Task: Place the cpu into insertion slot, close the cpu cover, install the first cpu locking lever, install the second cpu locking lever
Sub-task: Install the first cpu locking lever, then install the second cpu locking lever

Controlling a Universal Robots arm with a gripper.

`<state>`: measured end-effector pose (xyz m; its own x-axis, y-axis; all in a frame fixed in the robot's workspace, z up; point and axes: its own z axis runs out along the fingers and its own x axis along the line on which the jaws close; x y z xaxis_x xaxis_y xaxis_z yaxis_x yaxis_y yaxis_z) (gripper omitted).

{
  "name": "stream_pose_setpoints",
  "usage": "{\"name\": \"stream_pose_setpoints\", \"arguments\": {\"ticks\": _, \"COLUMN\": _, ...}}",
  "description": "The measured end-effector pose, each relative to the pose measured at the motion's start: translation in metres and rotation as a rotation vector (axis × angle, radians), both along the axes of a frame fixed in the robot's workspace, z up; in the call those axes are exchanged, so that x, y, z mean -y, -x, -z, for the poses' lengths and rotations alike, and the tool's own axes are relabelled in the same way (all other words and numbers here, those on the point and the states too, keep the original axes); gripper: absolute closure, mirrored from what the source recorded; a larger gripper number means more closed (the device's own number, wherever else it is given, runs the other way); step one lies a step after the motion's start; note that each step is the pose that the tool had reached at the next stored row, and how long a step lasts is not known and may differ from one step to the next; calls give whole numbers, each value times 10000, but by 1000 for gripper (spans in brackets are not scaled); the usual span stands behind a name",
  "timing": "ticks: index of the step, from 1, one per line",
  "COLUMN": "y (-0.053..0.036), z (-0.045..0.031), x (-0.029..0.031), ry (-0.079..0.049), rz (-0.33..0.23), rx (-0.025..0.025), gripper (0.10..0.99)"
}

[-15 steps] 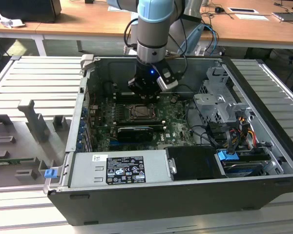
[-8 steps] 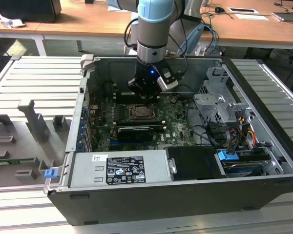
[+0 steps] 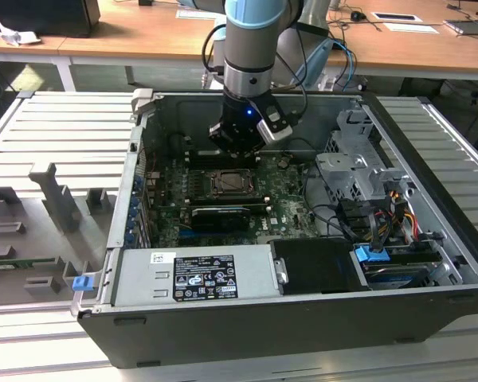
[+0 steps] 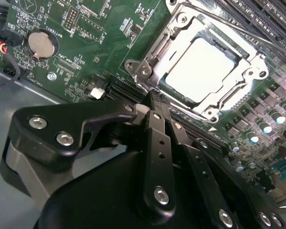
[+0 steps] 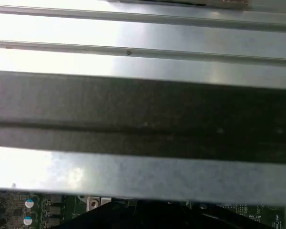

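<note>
Ribbed grey bench carries an open computer case, with wooden desks beyond it. Nearest in the second wrist view, the black gripper has its fingers drawn together and holds nothing; the tips rest at the rim of the insertion slot. Just beyond the tips, the cpu lies flat and square in the slot, its pale face showing through the window of the cpu cover, which appears lowered over it. Thin rods, probably the locking levers, run along the slot's far side; whether either is latched cannot be told. In the exterior view the gripper hangs over the green board, just behind the slot.

Judged step: closing the cover or seating a lever. To do it well, keep the tips on metal frame only, never on the chip face, press steadily, and confirm the cover sits level first.
</note>
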<state>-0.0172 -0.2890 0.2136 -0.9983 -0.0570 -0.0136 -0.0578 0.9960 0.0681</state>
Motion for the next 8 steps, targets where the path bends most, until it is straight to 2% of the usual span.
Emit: {"name": "stream_pose_setpoints", "arguments": {"ticks": 8, "y": 0, "z": -1, "x": 41, "ry": 2, "rz": -1, "rx": -1, "gripper": 980}}
